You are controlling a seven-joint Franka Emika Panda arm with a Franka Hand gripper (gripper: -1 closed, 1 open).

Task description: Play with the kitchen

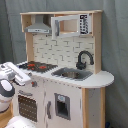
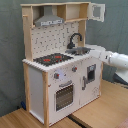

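The kitchen (image 1: pixel 62 75) (image 2: pixel 60 65) stood on a wooden surface (image 2: pixel 100 112). Its sink (image 1: pixel 71 74) (image 2: pixel 79 50) sat beneath the black faucet (image 1: pixel 83 59) (image 2: pixel 74 39); its contents could not be made out. The stovetop (image 1: pixel 37 65) (image 2: pixel 52 59) showed red burners. The upper shelf (image 2: pixel 72 12) looked bare.

The white arm (image 1: pixel 11 77) (image 2: pixel 112 58) reached in at counter height, from the first exterior view's left and the second exterior view's right. The gripper (image 1: pixel 23 78) (image 2: pixel 92 50) lay at the counter edge, by the stovetop in the first exterior view and by the sink in the second exterior view. Fingers spread or pressed together: cannot tell.
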